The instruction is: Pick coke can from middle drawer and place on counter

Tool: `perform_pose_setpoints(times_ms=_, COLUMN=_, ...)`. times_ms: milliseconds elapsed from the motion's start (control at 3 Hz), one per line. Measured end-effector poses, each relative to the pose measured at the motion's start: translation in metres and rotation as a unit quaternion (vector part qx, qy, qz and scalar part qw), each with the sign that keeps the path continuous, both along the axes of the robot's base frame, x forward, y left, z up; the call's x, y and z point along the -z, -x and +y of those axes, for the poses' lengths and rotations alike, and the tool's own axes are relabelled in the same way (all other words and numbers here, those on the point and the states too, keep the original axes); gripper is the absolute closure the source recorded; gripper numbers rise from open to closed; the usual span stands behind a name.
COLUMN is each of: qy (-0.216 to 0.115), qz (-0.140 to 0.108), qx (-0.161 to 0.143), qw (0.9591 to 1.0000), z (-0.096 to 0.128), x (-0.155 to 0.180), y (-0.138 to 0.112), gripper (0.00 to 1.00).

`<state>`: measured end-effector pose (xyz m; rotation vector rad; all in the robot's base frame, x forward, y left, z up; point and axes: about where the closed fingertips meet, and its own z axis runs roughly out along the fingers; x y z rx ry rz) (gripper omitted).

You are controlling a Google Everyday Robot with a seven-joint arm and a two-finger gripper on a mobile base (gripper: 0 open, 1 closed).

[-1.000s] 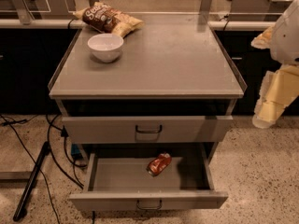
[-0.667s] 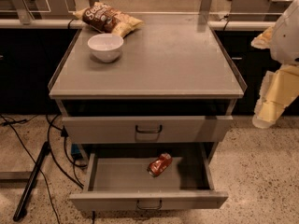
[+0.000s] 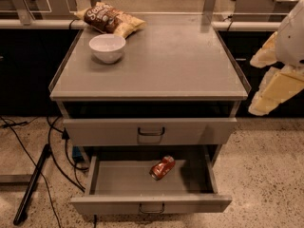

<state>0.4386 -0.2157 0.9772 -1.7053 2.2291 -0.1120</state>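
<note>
The small red coke can (image 3: 162,167) lies sideways in the open grey metal middle drawer (image 3: 190,204); our cream hand (image 3: 274,87) hangs beside the grey table (image 3: 180,61), and we cannot tell its state.

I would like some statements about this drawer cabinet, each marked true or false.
1. The coke can lies on its side in the open middle drawer. True.
2. The white bowl stands in that drawer. False: it stands on the counter.
3. The gripper holds the can. False: it hangs right of the counter, far from the can.
4. The chip bag lies at the counter's back left. True.
</note>
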Motion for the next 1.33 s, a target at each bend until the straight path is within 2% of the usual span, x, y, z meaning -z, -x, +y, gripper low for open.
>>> perform_pose_setpoints(times_ms=333, qy=-0.010, qz=-0.007, qx=0.028, qw=0.9995, z=0.003, x=0.014, y=-0.002, gripper=0.59)
perform_pose_setpoints(times_ms=667, qy=-0.023, qz=0.001, qx=0.072, qw=0.9971, z=0.006, x=0.045, y=-0.005, gripper=0.82)
perform_pose_setpoints(times_ms=1000, qy=-0.039, qz=0.023, qx=0.110, qw=0.9929, z=0.013, x=0.084, y=-0.006, gripper=1.00)
perform_pose_setpoints(times_ms=1333, qy=-0.063, qz=0.044, qx=0.135, qw=0.9878, z=0.030, x=0.132, y=0.000, gripper=1.00)
